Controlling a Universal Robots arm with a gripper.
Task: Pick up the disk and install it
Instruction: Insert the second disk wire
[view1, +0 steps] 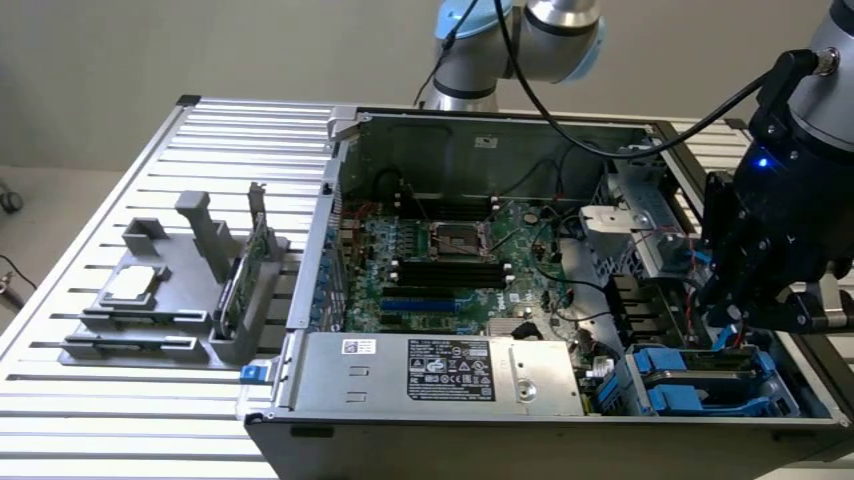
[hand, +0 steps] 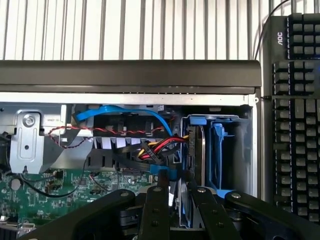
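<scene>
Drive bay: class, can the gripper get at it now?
Probably yes. The gripper hangs just over the blue drive bay, the case lies open, and the cables run beside it.

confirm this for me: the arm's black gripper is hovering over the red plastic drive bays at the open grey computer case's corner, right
Not quite. The drive bays are bright blue plastic, not red, as the exterior view shows. The rest holds: the black gripper hovers over them at the corner of the open grey computer case.

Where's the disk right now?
The disk sits in the blue-railed drive bay at the case's front corner on the exterior view's right, beside the power supply and directly below the gripper.
</scene>
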